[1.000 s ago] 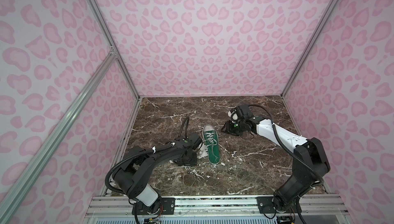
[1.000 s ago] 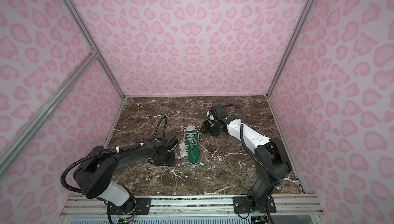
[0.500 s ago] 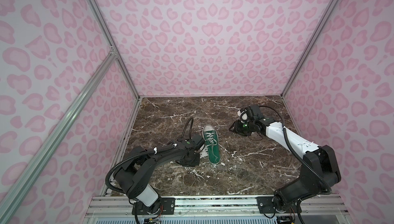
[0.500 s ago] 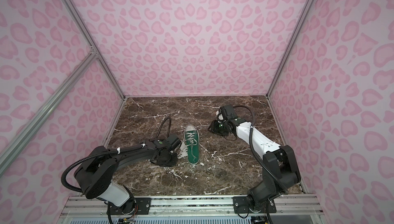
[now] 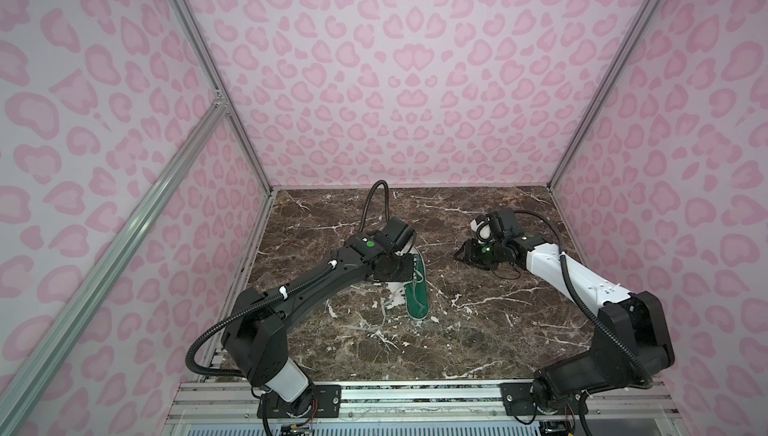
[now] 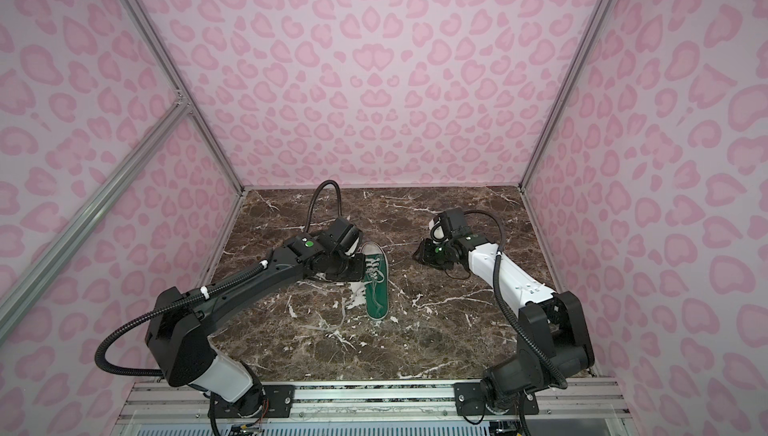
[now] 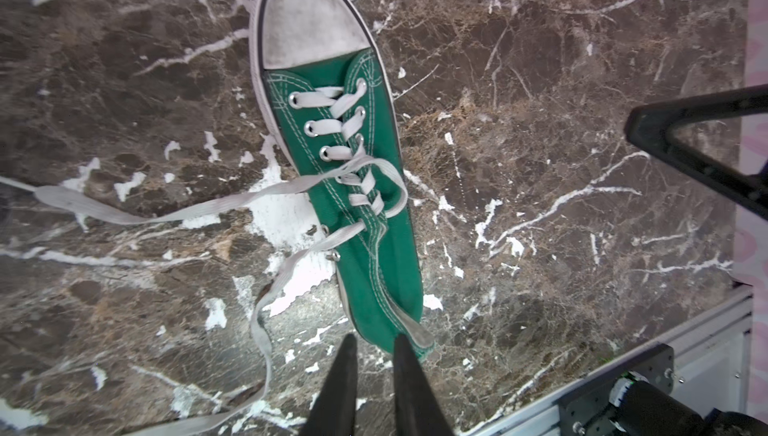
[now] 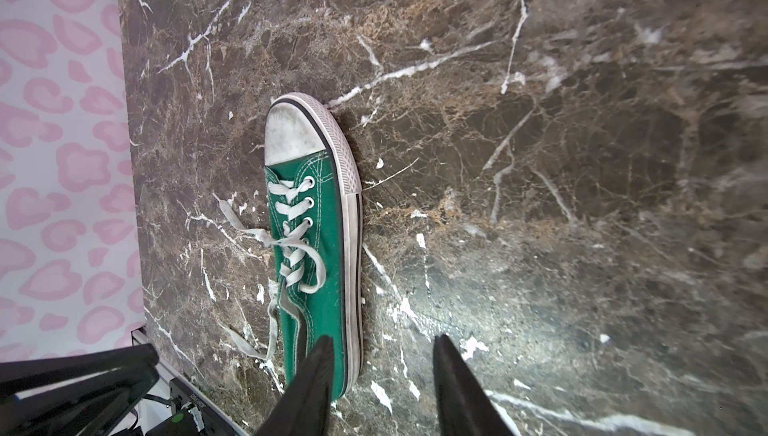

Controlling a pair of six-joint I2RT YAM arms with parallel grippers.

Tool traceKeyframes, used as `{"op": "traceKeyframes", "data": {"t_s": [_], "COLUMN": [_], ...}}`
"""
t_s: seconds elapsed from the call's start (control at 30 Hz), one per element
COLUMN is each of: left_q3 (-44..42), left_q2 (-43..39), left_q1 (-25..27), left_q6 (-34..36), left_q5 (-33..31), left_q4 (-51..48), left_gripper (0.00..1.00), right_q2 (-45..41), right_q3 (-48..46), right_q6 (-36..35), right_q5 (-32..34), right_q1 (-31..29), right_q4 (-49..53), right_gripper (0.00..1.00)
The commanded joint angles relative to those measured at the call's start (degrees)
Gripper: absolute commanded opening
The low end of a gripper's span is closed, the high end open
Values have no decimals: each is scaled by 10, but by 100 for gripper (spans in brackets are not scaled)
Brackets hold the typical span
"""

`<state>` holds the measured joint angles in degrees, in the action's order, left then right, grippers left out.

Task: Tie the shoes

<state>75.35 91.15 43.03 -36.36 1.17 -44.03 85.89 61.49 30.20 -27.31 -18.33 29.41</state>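
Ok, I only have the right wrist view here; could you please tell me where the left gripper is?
Observer: The left gripper points at the heel of the shoe, with its jaws nearly together and nothing between them.
Operator: Thank you. Where does the loose lace go?
Observer: One lace runs off the shoe and far out over the table, on the left arm's side.
Operator: And how does my gripper stand to the shoe?
Observer: In both top views the right gripper is well clear of the shoe, on the side away from the left arm.
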Motion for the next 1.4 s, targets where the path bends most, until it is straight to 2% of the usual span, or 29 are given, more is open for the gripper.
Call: {"op": "traceKeyframes", "data": {"t_s": [0.0, 0.17, 0.2, 0.27, 0.5, 0.83, 1.03, 1.27, 1.37], "left_q3": [-32, -135, -152, -171, -190, -149, -147, -148, -147], "left_q2": [-1, -14, -19, -27, 12, 89, 100, 87, 79], "left_q1": [0, 6, 8, 14, 34, 56, 60, 60, 60], "left_q6": [20, 6, 1, -9, -16, -31, -35, -33, -35], "left_q5": [-71, -74, -64, -43, -30, -64, -67, -62, -66], "left_q4": [-88, -62, -49, -25, 6, -13, -13, -10, -15], "left_gripper": [27, 35, 43, 48, 52, 38, 25, 4, 4], "right_q2": [-2, 3, 3, 4, 4, -8, -8, -9, -11], "right_q3": [1, 7, 8, 8, 9, 0, -5, 0, 0], "right_q6": [-13, -20, -21, -22, -20, -26, -26, -34, -37], "right_q5": [-4, -3, -2, 2, 3, 12, 11, 10, 7], "right_q1": [0, 3, 3, 3, 3, 4, 5, 12, 18], "right_q4": [7, 14, 16, 17, 18, 30, 27, 31, 34], "right_gripper": [42, 42, 42, 42, 42, 42, 42, 42, 42]}}
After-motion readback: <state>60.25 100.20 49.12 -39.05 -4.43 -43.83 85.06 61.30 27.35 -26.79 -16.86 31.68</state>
